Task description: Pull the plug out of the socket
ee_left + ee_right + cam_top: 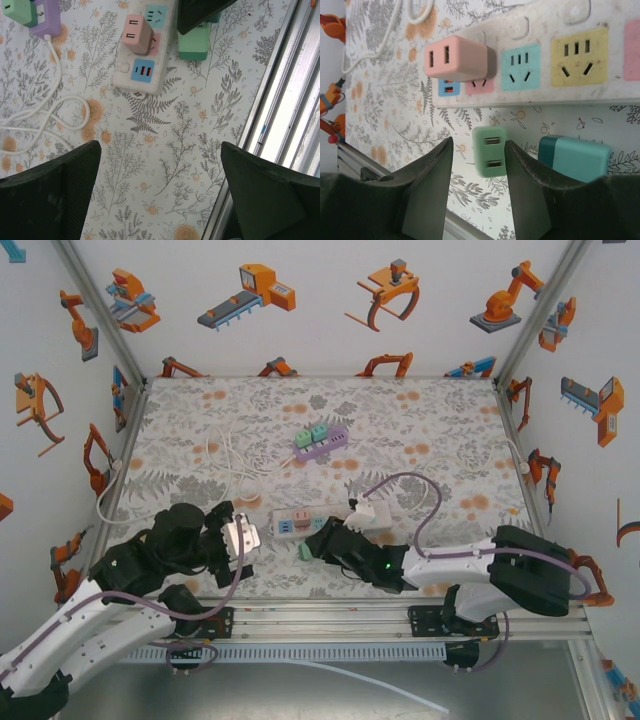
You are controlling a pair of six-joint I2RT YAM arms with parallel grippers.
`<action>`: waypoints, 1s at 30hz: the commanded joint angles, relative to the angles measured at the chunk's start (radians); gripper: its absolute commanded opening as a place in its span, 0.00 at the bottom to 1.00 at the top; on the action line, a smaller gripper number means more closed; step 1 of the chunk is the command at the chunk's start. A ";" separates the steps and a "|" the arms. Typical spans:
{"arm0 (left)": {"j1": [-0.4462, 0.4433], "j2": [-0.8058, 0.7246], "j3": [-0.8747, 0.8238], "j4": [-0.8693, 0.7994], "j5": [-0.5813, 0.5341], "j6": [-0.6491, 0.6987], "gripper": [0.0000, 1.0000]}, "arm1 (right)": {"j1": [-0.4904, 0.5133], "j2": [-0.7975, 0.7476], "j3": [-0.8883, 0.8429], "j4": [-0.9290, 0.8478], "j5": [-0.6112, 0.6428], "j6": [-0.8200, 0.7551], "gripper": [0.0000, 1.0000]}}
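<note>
- While the pink plug sits seated in the power strip, we judge the pulling unfinished.
- Our right claw gapes, gripping nothing, a loose green plug just beyond its tips; our left claw hangs wide, empty.
- Next: straddle the pink plug, pinch, lift straight.

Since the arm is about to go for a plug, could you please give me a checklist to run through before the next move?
1. Plug to pull: pink plug is seated in the white power strip. Ok.
2. Right gripper is open. Ok.
3. Right gripper lined up on the pink plug: not ok. The green adapter lies ahead of its fingers, and the plug is off to the upper left.
4. Left gripper is open and holds nothing. Ok.
5. Left gripper bracing the strip: not ok, it is apart from it.
6. Green adapter and teal adapter lie off the strip. Ok.
</note>
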 commanded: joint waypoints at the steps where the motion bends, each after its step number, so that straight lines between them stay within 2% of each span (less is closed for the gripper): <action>1: -0.005 0.012 -0.008 0.024 -0.008 -0.019 0.97 | 0.007 -0.054 0.003 -0.042 0.081 -0.022 0.45; 7: -0.006 0.022 -0.008 0.040 -0.025 -0.033 0.97 | 0.009 -0.151 -0.007 -0.085 0.132 -0.096 0.45; 12: -0.005 0.010 -0.015 0.088 -0.069 -0.076 0.97 | 0.007 -0.270 -0.025 -0.106 0.209 -0.298 0.45; 16: -0.005 -0.003 -0.038 0.192 -0.148 -0.160 0.97 | 0.007 -0.390 -0.062 -0.030 0.244 -0.639 0.46; 20: -0.004 0.011 -0.067 0.295 -0.235 -0.282 0.97 | 0.007 -0.496 -0.097 0.066 0.187 -1.073 0.48; 23: -0.004 0.043 -0.078 0.350 -0.327 -0.385 0.97 | 0.006 -0.556 -0.109 0.069 0.156 -1.318 0.50; 27: 0.000 0.101 -0.074 0.402 -0.443 -0.563 0.97 | -0.016 -0.591 -0.117 0.072 0.104 -1.564 0.53; 30: 0.011 0.154 -0.065 0.420 -0.529 -0.728 0.97 | -0.062 -0.598 -0.118 0.049 -0.036 -1.698 0.56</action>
